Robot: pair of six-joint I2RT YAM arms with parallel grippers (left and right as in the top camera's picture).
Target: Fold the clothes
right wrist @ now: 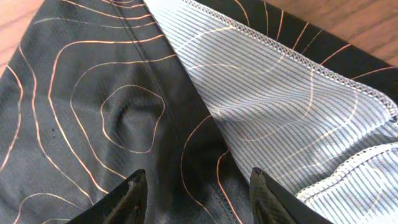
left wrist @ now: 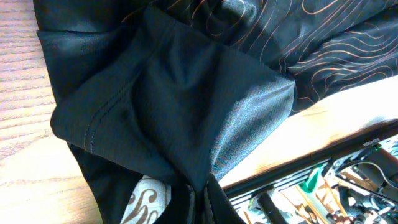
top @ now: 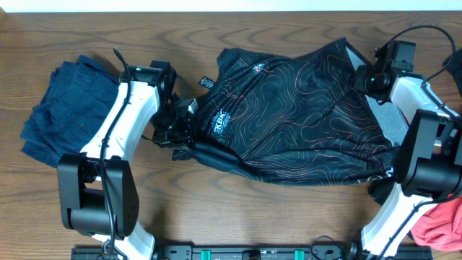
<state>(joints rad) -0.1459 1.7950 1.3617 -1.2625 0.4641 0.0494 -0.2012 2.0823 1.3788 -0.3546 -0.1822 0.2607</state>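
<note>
Left gripper [top: 177, 133] is clamped tight on a bunched corner of the black jersey [top: 289, 108], mid-table. A hard pull drags the whole spread askew. Farther back, the right gripper [right wrist: 202, 193] hangs part-open over the turned-back hem, holding nothing; closing there may pinch only one layer. Room: bare table [top: 231, 209] in front, coral-red garment [top: 440, 224] near right, navy garment [top: 58, 108] left, far edge near the jersey.

Bright even light, soft shadows, sheen on jersey [left wrist: 249, 121]

Sheeny knit jersey [top: 303, 123], matt woodgrain table [top: 72, 29]
</note>
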